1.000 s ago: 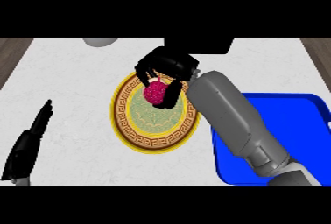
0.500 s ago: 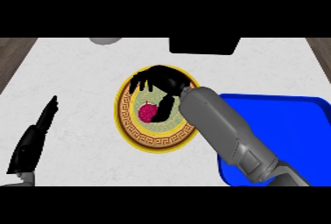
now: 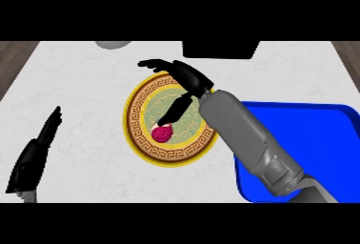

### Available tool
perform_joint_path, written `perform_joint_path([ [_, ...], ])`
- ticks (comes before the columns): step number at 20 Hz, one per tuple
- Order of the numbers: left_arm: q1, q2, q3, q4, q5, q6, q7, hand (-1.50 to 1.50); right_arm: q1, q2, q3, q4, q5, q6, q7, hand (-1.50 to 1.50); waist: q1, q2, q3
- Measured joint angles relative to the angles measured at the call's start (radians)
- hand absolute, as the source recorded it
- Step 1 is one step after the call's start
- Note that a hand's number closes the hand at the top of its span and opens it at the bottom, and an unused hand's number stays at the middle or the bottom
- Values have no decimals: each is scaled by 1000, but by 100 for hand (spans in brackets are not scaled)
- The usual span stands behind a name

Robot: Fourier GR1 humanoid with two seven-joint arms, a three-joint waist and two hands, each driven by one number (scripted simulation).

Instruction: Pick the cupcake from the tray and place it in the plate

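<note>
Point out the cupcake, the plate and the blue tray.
cupcake (image 3: pixel 162 133), head view, on its pink top.
plate (image 3: pixel 151 88), head view, on its patterned gold rim, upper left.
blue tray (image 3: pixel 316 138), head view, on its bare floor.

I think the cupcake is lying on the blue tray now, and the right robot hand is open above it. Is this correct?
Not quite. The head view shows the cupcake lying on the plate, not on the blue tray. The right robot hand is open above it, as you say.

Right hand (image 3: pixel 184 76) now open (cupcake (image 3: pixel 162 134) freed)
</note>
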Motion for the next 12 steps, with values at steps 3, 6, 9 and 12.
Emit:
perform_joint_path([
  [3, 7, 1, 6, -5, 3, -2, -4, 0, -26, -20, -84, 38, -49, -7, 5, -150, -5, -1, 0],
  [6, 19, 1, 6, -19, 5, -8, -7, 0, -46, -57, -167, 100, -104, 28, -18, -150, -3, 2, 0],
  [9, 15, 5, 10, -22, 8, -15, -3, 0, -69, -100, -249, 161, -167, 96, -53, -150, 3, 6, 1],
  [12, 3, 2, 9, -9, 5, -15, -13, 0, -82, -158, -305, 229, -202, 172, -120, -150, 11, 12, 1],
])
